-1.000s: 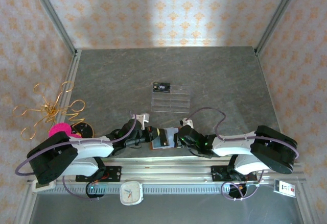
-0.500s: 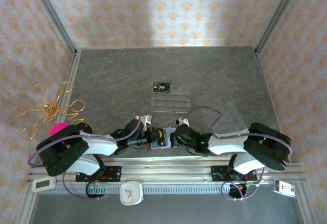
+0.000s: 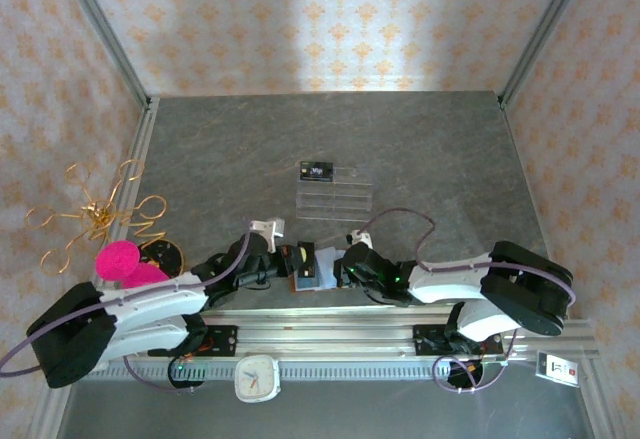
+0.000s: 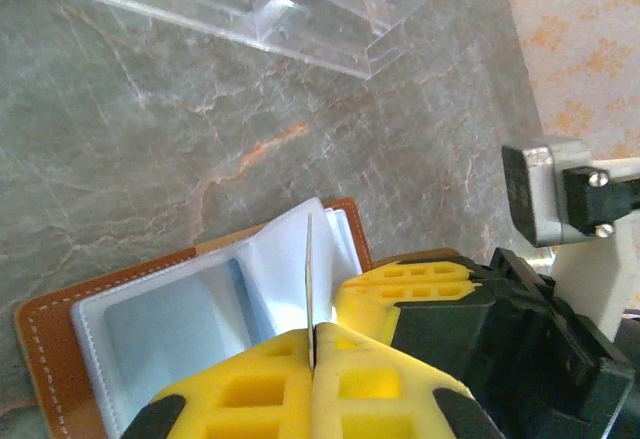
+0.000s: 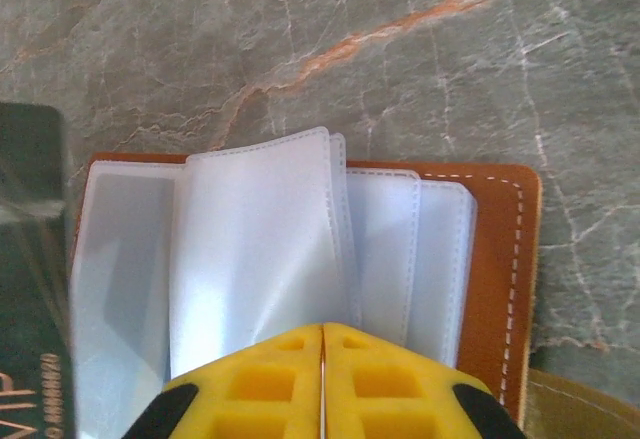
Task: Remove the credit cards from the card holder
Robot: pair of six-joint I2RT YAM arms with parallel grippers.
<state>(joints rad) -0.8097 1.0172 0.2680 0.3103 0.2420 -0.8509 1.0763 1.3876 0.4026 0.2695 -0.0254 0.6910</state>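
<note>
The brown card holder [image 3: 318, 271] lies open near the table's front edge, pale sleeves up, between my two grippers. My left gripper [image 3: 296, 257] is at its left side. In the left wrist view this gripper [image 4: 312, 331] is shut on a thin credit card [image 4: 309, 269], seen edge-on above the card holder [image 4: 50, 329]. My right gripper [image 3: 338, 267] is at the right side. In the right wrist view it [image 5: 322, 329] is shut on a raised pale sleeve [image 5: 260, 249] of the card holder [image 5: 500, 259]. A dark card [image 5: 30, 289] marked VIP stands at that view's left edge.
A clear acrylic rack [image 3: 335, 197] stands mid-table beyond the card holder, a black card [image 3: 316, 170] at its far left corner. A gold wire ornament [image 3: 95, 214] and a pink object [image 3: 120, 257] are at the left. A small clock [image 3: 256, 377] sits by the front rail.
My left arm has swung and its gripper has drawn slightly left and back with the card. The holder's pale inside now shows where the card lay. The right gripper has hardly moved.
</note>
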